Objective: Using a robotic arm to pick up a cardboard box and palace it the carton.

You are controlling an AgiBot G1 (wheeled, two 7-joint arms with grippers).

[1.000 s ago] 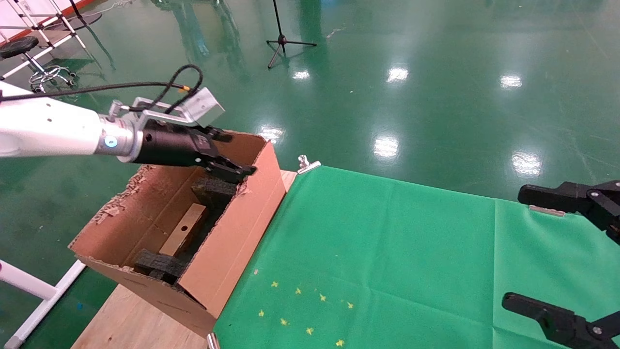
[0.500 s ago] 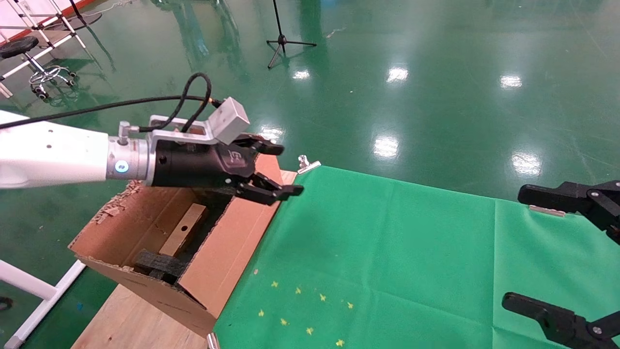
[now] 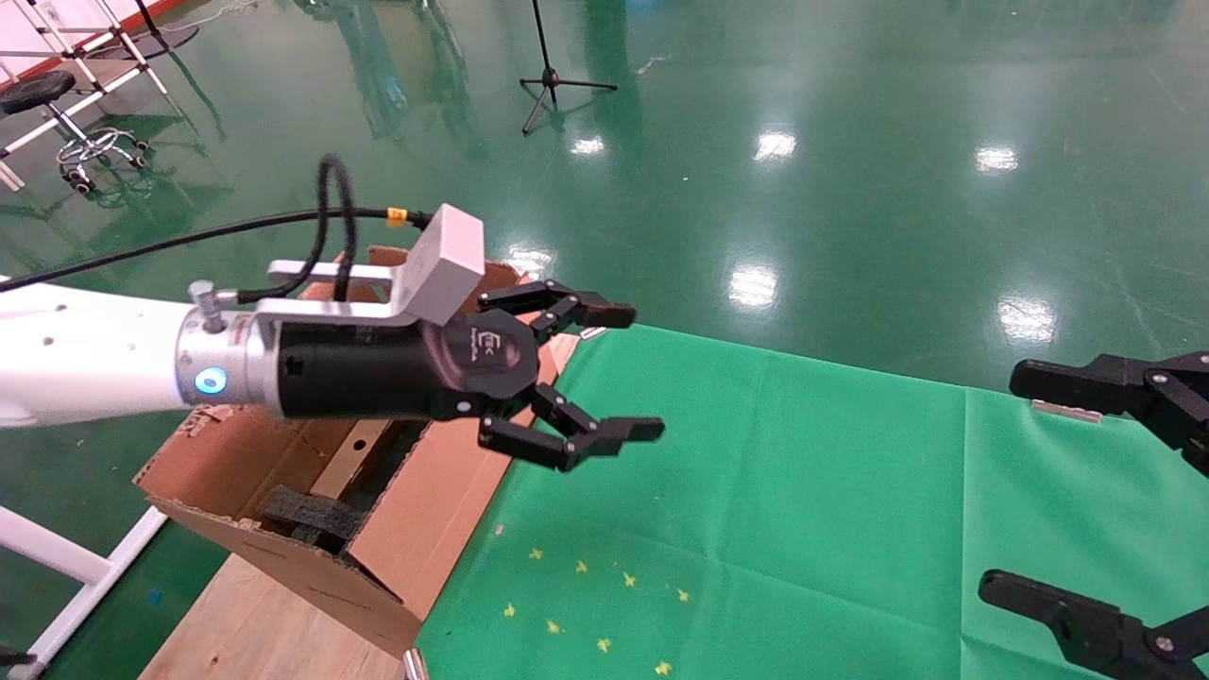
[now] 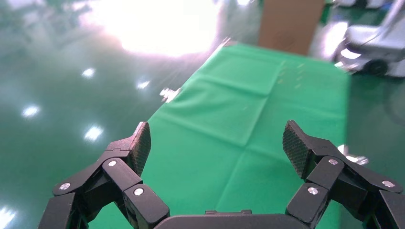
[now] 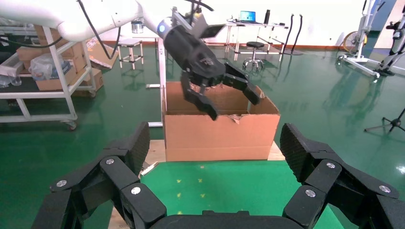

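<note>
Left end effector (image 3: pixel 619 373): mine, on the robotic arm (image 3: pixel 85 354) coming in from the left edge of the head view; it sits just left of centre, raised over the carton's right wall and the near edge of the green cloth. Fingers spread wide, nothing between them.
Left fingertips (image 4: pixel 141 143): in my left wrist view both ribbed pads stand far apart, with only green cloth beyond them.
Cardboard box (image 3: pixel 357 451): lower left of the head view, lying inside the carton beside the black foam (image 3: pixel 312 515); my arm covers only its far end, and a strip with a round hole shows.
Carton (image 3: pixel 444 510): lower left of the head view, open-topped, on the wooden bench (image 3: pixel 255 633), touching the cloth's left edge.
Green cloth (image 3: pixel 803 510): fills the lower right of the head view.
Right end effector (image 3: pixel 1086 491): at the right edge of the head view, over the cloth, fingers spread, empty.
</note>
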